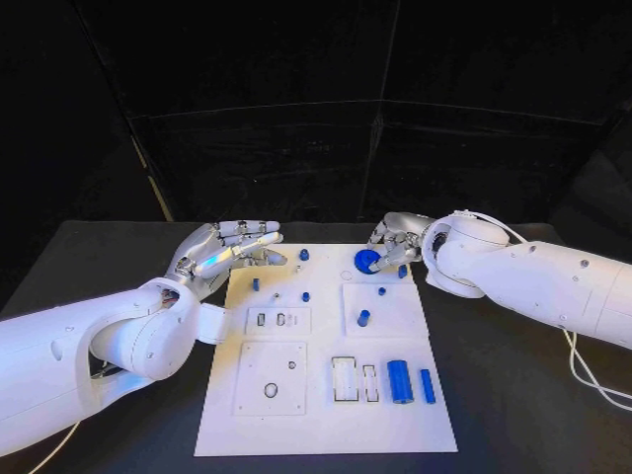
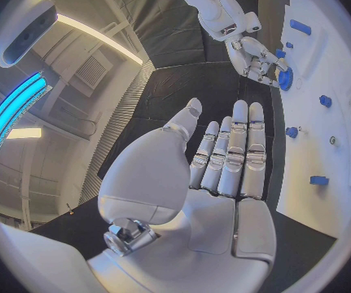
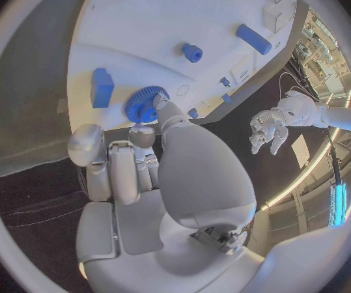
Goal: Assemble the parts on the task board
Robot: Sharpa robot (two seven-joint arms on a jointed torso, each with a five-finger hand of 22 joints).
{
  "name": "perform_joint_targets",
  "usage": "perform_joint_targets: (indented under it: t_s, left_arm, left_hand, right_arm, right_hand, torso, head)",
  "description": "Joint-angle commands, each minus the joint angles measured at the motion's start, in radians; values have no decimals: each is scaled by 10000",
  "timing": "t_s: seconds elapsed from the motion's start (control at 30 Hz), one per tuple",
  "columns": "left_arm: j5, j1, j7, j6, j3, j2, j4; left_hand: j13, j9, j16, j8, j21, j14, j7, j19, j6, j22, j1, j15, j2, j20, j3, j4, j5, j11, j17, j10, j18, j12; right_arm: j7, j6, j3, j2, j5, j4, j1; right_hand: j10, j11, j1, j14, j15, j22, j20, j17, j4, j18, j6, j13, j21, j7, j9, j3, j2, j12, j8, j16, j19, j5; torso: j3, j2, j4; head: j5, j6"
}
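The white task board [image 1: 323, 420] lies lengthwise in the middle of the black table. At its far end my right hand [image 1: 396, 243] pinches a blue gear [image 1: 366, 260] between thumb and fingertips, right at the board's surface. The right wrist view shows the gear [image 3: 146, 103] at the thumb tip, beside a blue block [image 3: 102, 88] and a small blue peg [image 3: 192, 52]. My left hand [image 1: 232, 248] hovers at the board's far left corner, fingers straight and holding nothing; in its own view the left hand [image 2: 224, 169] is flat and empty.
Two blue cylinders [image 1: 399, 380] [image 1: 428, 385] lie near the board's front right, beside rectangular cut-outs [image 1: 345, 380]. Small blue pegs [image 1: 306, 295] [image 1: 363, 318] stand further up the board. A white cable [image 1: 593, 380] trails over the table at the right.
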Motion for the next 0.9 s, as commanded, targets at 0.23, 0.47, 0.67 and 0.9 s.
perform_joint_targets:
  t_s: [0.23,0.47,0.67,0.9]
  left_arm:
    - [-14,11,32,175,3,18,8]
    - [-14,10,25,190,3,24,10]
    - [-14,10,22,192,3,31,2]
    - [-14,9,20,196,3,40,-7]
  left_hand:
    - [-12,-4,69,-31,-65,-35,219,46,-78,-18,-9,-1,113,-7,-36,-22,-55,-9,17,-75,105,-9]
    - [-12,-4,69,-31,-65,-35,219,46,-78,-18,-9,-1,113,-7,-36,-22,-55,-9,17,-75,105,-9]
    - [-12,-4,69,-31,-65,-35,219,46,-78,-18,-9,-1,113,-7,-36,-22,-55,-9,17,-75,105,-9]
    - [-12,-4,69,-31,-65,-35,219,46,-78,-18,-9,-1,113,-7,-36,-22,-55,-9,17,-75,105,-9]
  right_arm:
    - [105,-52,-5,58,-97,-83,0]
    - [205,-577,-5,75,-574,-63,-1]
    - [297,-998,-5,115,-1068,-33,-3]
    - [353,-1040,-5,130,-1286,93,-5]
  right_hand:
    - [882,-70,64,636,-73,670,-59,434,-24,-277,699,1363,389,-78,42,-10,377,1098,336,305,393,-81]
    - [1230,-199,233,665,-171,1017,-131,595,-126,-336,1315,1987,587,-236,54,196,568,1563,538,403,569,-262]
    - [1350,-284,417,672,-254,1193,-212,651,-273,-368,1624,2215,692,-333,8,511,700,1700,555,440,646,-543]
    - [1408,-306,403,680,-277,1302,-239,699,-306,-389,1733,2313,750,-357,-20,631,700,1754,535,467,696,-611]
  torso:
    - [-5,4,2]
    - [4,7,8]
    - [-1,6,4]
    - [0,4,2]
  head:
    - [2,-32]
    - [14,-48]
    - [10,-52]
    - [14,-54]
